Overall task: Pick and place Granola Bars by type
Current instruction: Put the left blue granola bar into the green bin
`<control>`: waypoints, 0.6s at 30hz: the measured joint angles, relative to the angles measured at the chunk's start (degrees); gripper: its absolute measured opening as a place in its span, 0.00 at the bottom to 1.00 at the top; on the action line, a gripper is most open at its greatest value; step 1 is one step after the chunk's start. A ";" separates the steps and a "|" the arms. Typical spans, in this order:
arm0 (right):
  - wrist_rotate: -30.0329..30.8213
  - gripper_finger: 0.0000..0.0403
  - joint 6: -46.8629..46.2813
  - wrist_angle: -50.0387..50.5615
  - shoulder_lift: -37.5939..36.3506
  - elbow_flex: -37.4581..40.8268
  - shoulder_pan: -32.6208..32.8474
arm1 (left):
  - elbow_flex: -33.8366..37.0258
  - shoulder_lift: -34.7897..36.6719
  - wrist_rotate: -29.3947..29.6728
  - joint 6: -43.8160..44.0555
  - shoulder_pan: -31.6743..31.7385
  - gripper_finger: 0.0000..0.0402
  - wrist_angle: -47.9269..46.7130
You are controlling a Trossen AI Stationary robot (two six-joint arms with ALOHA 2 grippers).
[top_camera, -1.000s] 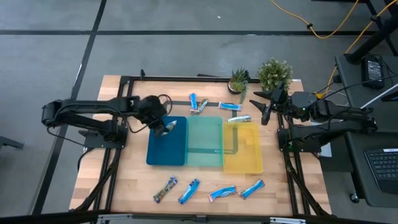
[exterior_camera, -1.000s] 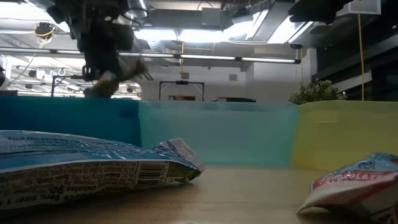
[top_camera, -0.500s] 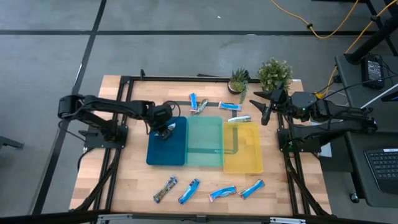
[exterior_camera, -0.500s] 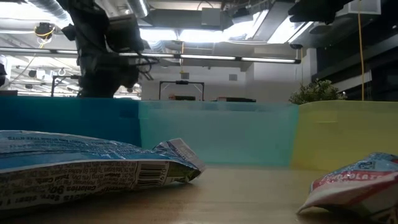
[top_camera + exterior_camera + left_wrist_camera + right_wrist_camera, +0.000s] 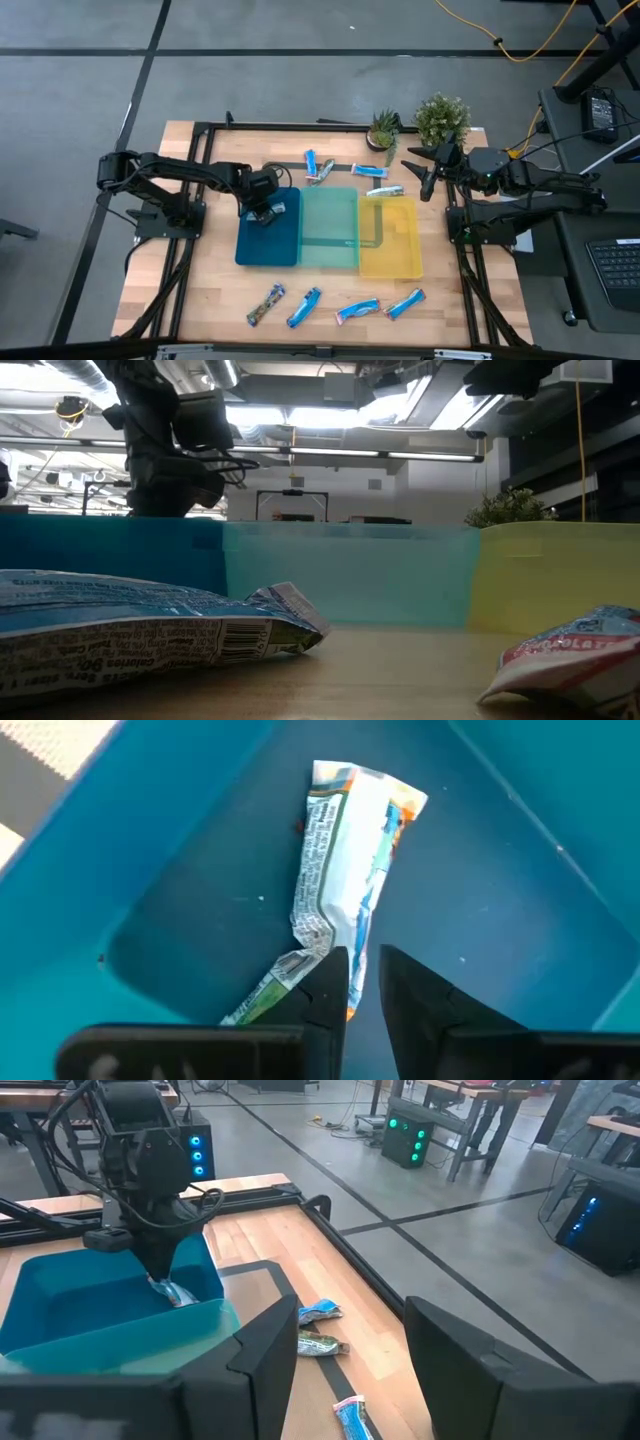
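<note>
Left tool (image 5: 362, 982) low in dark-blue tray (image 5: 262, 250), upper left of tray cluster, jaws narrowly parted just over one bar (image 5: 350, 870) lying on tray floor; release looks underway

Teal tray (image 5: 330, 250), yellow tray (image 5: 395, 262) bare

Remaining bars: four at lower edge of worktop (image 5: 200, 290), about four at upper centre

Right tool (image 5: 428, 182) waits upper right, half open, empty

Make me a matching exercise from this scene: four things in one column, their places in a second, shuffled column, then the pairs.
Things
1. blue-and-white foil-wrapped granola bar with orange end
2. flat yellow rectangular tray
3. two small green potted plants
4. right gripper

Places
A. at the table's far edge, right of the middle
B. rightmost of the three trays
C. hanging past the yellow tray's far right corner, fingers apart
D. lying in the flat dark-blue rectangular tray, at the left gripper

Pairs: 1-D, 2-B, 3-A, 4-C
</note>
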State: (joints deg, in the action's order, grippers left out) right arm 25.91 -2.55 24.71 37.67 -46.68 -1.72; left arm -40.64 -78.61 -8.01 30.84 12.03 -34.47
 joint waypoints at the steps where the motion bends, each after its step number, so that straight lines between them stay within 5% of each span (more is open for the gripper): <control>1: 0.00 0.46 -0.07 0.00 0.00 0.00 0.00 | 0.00 0.00 -0.06 -0.08 -0.02 0.15 -0.01; 18: -0.02 0.46 0.02 0.55 0.00 -0.02 0.00 | -8.65 2.27 1.42 -0.22 -7.70 0.17 -0.08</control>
State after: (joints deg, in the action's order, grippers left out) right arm 25.89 -2.52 25.26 37.67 -46.69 -1.72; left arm -49.29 -76.33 -6.60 30.62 4.34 -34.55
